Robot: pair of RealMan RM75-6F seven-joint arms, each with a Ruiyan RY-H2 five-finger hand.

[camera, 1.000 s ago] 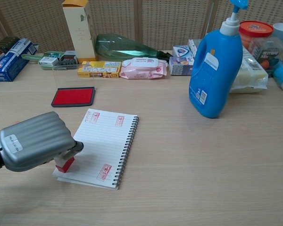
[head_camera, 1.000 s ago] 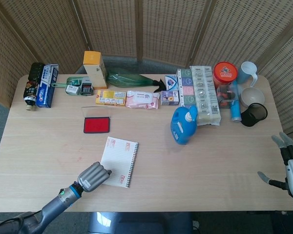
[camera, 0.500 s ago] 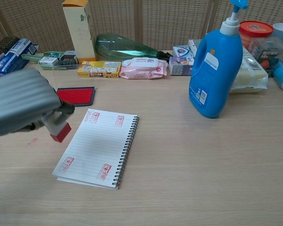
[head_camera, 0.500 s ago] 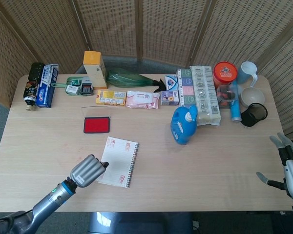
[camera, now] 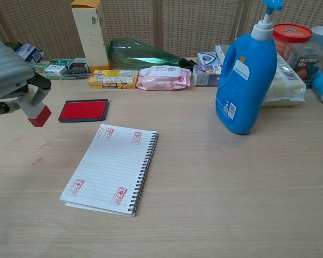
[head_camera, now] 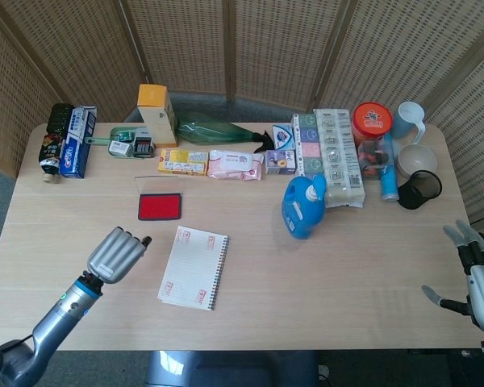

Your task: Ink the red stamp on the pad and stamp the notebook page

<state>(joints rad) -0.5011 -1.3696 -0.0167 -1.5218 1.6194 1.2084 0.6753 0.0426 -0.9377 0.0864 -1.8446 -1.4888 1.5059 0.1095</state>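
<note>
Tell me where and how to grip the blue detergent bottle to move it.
Grip the blue detergent bottle at its handle side or around the narrower upper body just below the pump, coming in level from the robot's right, where the open right hand waits. It stands upright and tall, so a side grasp looks steadier than one from above; the pump top is likely too slim to carry it.

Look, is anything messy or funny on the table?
Yes: faint red ink smudges stain the wooden table left of the white spiral notebook. The green plastic bottle also lies on its side.
</note>
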